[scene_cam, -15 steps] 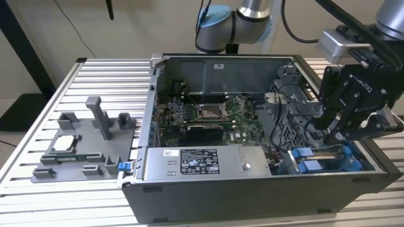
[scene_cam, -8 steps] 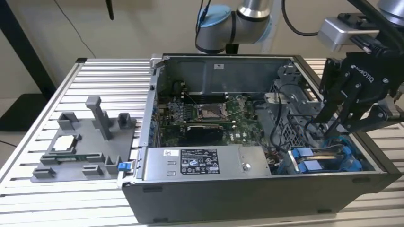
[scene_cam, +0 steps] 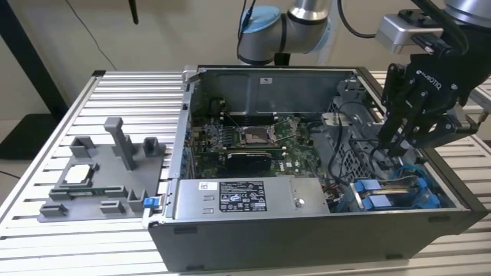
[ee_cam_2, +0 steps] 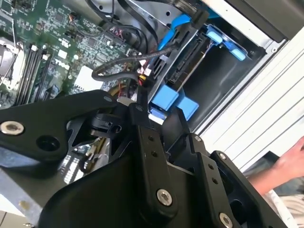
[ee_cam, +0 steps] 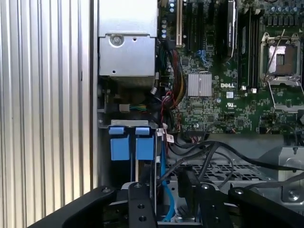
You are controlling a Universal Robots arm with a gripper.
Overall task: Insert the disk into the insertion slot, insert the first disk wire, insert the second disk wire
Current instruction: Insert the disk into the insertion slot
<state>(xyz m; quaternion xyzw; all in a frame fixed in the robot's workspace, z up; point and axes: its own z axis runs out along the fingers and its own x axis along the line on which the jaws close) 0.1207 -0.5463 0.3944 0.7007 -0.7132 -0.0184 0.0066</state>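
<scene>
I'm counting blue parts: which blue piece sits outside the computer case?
The small blue piece beside the grey fixture, by the computer case on the exterior view's left. The blue carrier tabs lie inside the case, near the gripper.

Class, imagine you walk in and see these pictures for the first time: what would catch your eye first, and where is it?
The open computer case on the slatted table stands out first, with its green motherboard bared in the middle. The black gripper hangs over the case's end at the exterior view's right, near a bright blue carrier in the bay there.
</scene>
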